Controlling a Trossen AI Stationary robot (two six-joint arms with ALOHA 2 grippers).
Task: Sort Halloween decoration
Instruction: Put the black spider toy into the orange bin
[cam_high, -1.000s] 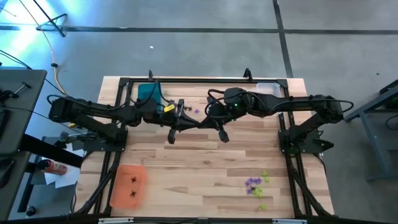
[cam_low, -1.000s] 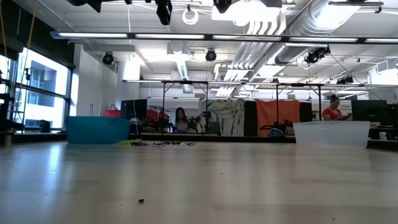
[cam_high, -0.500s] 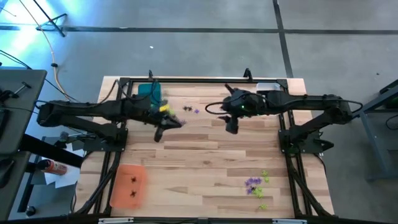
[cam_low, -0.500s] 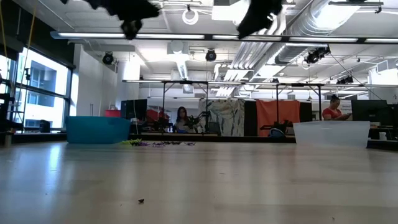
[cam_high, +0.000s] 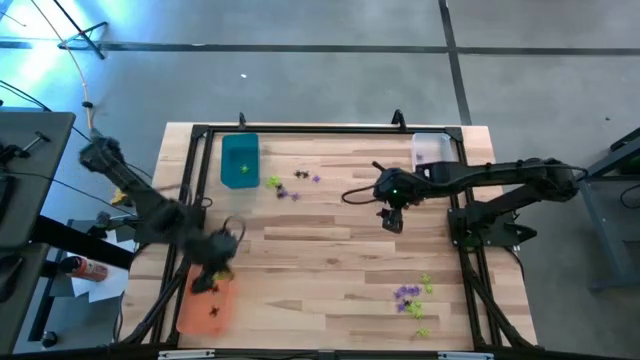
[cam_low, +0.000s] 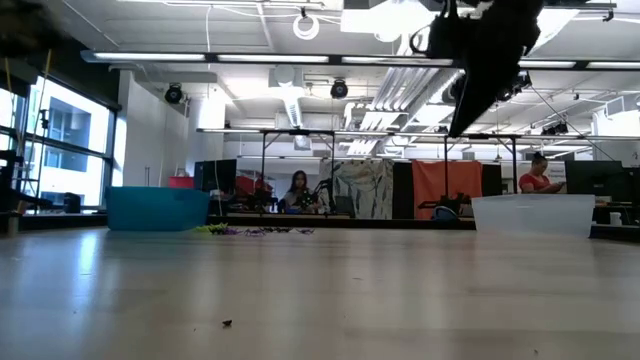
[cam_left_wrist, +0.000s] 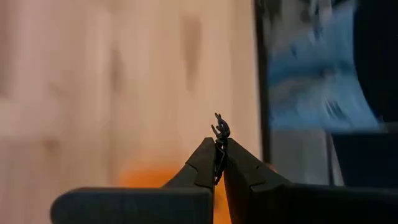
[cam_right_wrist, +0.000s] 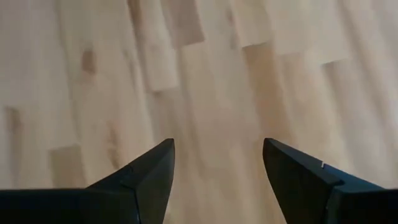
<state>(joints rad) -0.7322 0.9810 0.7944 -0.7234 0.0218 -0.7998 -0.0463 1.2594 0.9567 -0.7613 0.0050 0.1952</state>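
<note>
**Dark plastic trinket pinched over the orange tray**

Plastic and spiky, the dark trinket (cam_left_wrist: 220, 129) looked featherlight and stiff, and we judged it apt to slip or flick away unless nipped at its body rather than a leg. Our left gripper (cam_left_wrist: 219, 163) had its jaws fully closed on that piece, hovering at the 12 o'clock edge of the orange tray (cam_high: 193, 314), near the desk's (cam_high: 330, 250) 7 o'clock corner, where two dark pieces (cam_high: 213, 311) already lay. Our right gripper (cam_high: 391, 220) hung over bare wood toward 2 o'clock, jaws partly open and empty. A purple and green cluster (cam_high: 411, 296) sat loose at 5 o'clock, a smaller scatter (cam_high: 292, 184) at 12 o'clock beside the teal tray (cam_high: 240, 160), with the clear tray (cam_high: 427, 153) at 1 o'clock. Nothing seemed to block the drop, we judged.
</note>
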